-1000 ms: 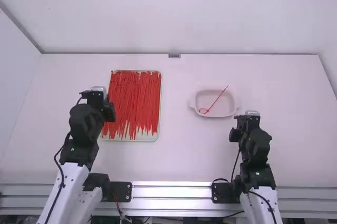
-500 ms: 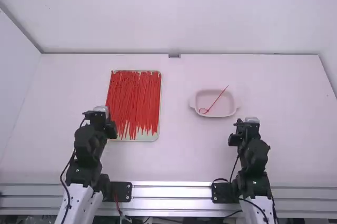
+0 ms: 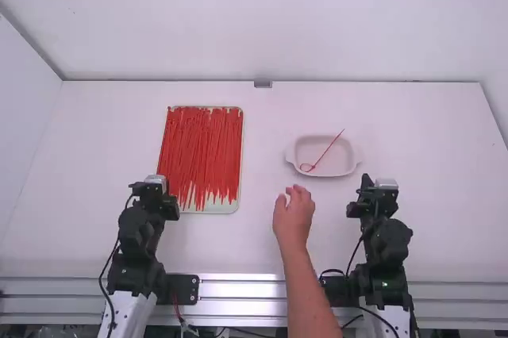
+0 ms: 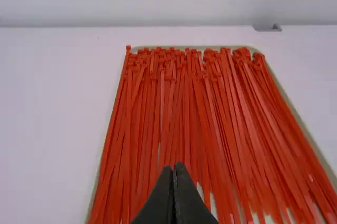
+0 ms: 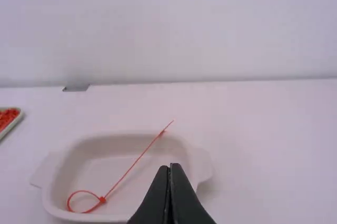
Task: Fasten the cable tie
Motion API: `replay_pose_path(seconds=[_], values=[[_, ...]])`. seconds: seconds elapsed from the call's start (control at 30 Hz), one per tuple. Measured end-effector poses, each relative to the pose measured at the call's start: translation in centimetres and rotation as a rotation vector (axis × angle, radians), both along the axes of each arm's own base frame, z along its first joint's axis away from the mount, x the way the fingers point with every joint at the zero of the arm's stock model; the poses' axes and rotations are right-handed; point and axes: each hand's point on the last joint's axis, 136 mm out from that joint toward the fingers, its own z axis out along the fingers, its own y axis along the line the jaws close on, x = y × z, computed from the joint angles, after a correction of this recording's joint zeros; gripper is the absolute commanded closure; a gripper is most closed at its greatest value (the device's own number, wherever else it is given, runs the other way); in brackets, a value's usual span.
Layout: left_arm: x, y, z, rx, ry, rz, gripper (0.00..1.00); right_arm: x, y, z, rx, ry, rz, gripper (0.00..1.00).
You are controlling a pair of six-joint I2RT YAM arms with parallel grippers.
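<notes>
A flat tray (image 3: 230, 208) left of centre holds dozens of loose red cable ties (image 3: 201, 154) (image 4: 200, 124). A white dish (image 3: 349, 170) (image 5: 58, 176) right of centre holds one red cable tie (image 3: 321, 155) (image 5: 124, 174) closed into a small loop, its tail resting on the far rim. My left gripper (image 3: 156, 192) (image 4: 174, 174) is shut and empty at the tray's near left corner. Just in front of the dish, my right gripper (image 3: 376, 188) (image 5: 169, 170) is shut and empty. A person's hand (image 3: 294, 213) is raised over the table in front of the dish.
The person's forearm (image 3: 308, 298) comes up from the near edge between the two arm bases. A small grey tab (image 3: 263, 82) sits at the table's far edge by the wall. Bare white table lies far left and far right.
The left arm has drawn back toward the near edge, the left gripper off the tray. A person's hand has come in between the arms, toward the dish.
</notes>
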Motion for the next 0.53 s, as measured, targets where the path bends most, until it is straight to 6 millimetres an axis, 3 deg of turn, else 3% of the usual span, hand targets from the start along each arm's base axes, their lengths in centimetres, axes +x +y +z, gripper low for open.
replay_pose_path(seconds=[0.53], values=[[-0.3,0.0,3.8,0.000,-0.168,-0.001,1.00,0.0,0.0,0.2,0.002,-0.011,0.002,1.00]])
